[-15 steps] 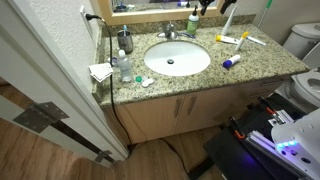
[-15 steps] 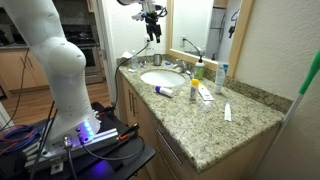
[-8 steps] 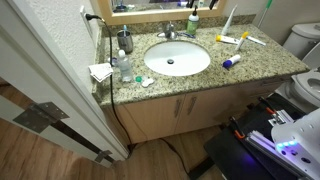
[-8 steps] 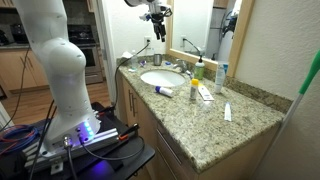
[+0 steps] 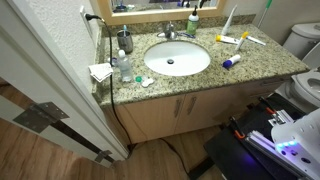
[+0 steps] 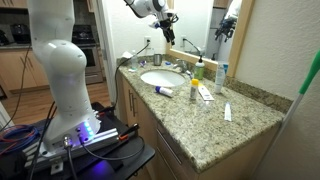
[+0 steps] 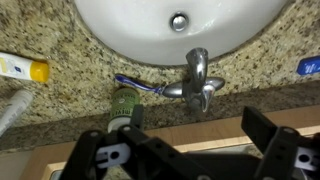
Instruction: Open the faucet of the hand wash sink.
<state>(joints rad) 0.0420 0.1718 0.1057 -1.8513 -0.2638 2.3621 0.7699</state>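
Note:
The white oval hand wash sink (image 5: pixel 192 60) sits in a speckled granite counter and shows in both exterior views (image 6: pixel 155 79). The small chrome faucet (image 5: pixel 168 34) stands at its back rim (image 6: pixel 183 68). In the wrist view the faucet (image 7: pixel 198 80) lies just below the basin (image 7: pixel 130 25), lever toward the camera. My gripper (image 6: pixel 168 27) hangs in the air above the faucet, close to the mirror. Its two fingers (image 7: pixel 185 152) are spread wide and hold nothing. It does not touch the faucet.
A green bottle (image 7: pixel 124 106) stands right beside the faucet, with a blue toothbrush (image 7: pixel 135 85) between them. A grey metal cup (image 5: pixel 124 41), tubes (image 5: pixel 229 39) and a small blue item (image 5: pixel 231 62) lie on the counter. A toilet (image 5: pixel 300 40) is at one end. The mirror frame runs behind.
My gripper has moved across toward the mirror and now hangs over the faucet. Nothing on the counter has moved.

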